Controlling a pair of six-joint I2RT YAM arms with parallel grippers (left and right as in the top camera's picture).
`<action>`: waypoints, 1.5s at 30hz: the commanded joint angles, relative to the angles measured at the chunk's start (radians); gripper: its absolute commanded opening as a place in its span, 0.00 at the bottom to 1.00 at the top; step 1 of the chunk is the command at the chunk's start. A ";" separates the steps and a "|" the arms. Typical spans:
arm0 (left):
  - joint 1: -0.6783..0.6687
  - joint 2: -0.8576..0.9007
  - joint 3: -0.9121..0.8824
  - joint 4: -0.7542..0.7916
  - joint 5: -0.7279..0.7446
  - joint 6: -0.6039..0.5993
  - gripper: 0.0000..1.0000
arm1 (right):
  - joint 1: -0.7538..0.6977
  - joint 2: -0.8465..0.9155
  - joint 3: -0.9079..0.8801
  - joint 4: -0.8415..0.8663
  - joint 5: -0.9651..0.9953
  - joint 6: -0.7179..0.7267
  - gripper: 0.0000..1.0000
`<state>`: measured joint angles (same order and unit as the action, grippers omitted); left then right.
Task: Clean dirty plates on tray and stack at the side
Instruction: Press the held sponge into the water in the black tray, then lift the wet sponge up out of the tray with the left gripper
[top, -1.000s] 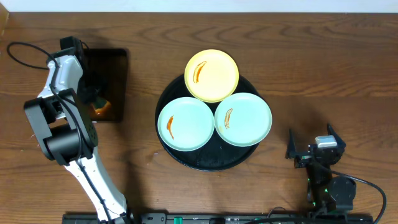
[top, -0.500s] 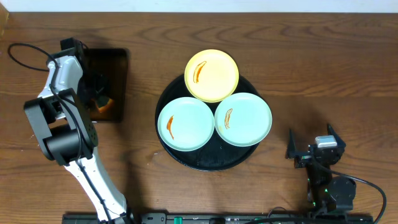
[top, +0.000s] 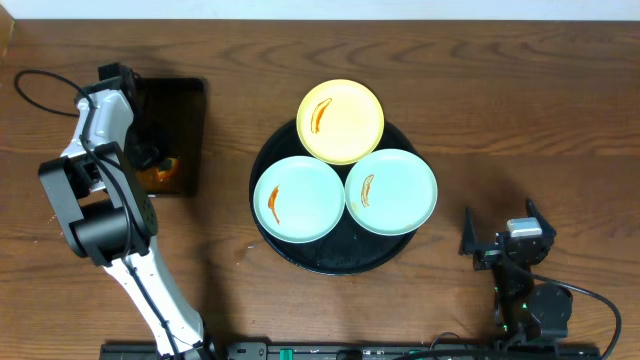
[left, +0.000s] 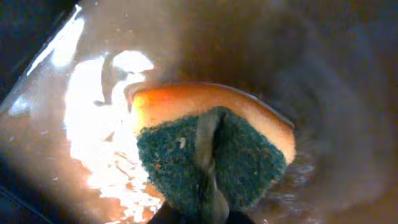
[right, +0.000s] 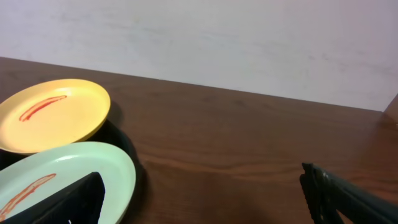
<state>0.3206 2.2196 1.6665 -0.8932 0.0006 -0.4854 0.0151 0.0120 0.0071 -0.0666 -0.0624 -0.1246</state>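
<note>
Three plates lie on the large round black tray (top: 340, 258): a pale yellow plate (top: 341, 120) at the back, a pale blue plate (top: 299, 198) front left and another pale blue plate (top: 391, 190) front right. Each has an orange-brown smear. My left gripper (top: 150, 160) is down in the small rectangular black tray (top: 185, 110) at the far left. The left wrist view shows it (left: 208, 211) pinching an orange sponge with a green scouring pad (left: 211, 149), the pad creased. My right gripper (top: 500, 228) is open and empty above the table right of the round tray; its fingers (right: 205, 199) frame bare wood.
The yellow plate (right: 53, 114) and the right blue plate (right: 62, 177) show at the left of the right wrist view, with a pale wall behind. A black cable (top: 40, 85) loops at the far left. Bare wood lies between the two trays.
The left gripper has shifted slightly over the sponge, which now looks more covered and darker from above. The plates and the right arm have not moved.
</note>
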 joint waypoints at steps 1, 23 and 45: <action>0.006 -0.024 0.011 -0.012 -0.008 0.039 0.08 | -0.008 -0.005 -0.002 -0.004 0.002 -0.011 0.99; 0.005 -0.466 0.016 0.149 -0.006 0.164 0.08 | -0.008 -0.005 -0.002 -0.004 0.002 -0.011 0.99; 0.012 -0.537 -0.128 0.511 0.232 0.342 0.07 | -0.008 -0.005 -0.002 -0.004 0.002 -0.011 0.99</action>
<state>0.3267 1.8057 1.5085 -0.4213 0.1596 -0.2058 0.0151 0.0120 0.0071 -0.0666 -0.0624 -0.1246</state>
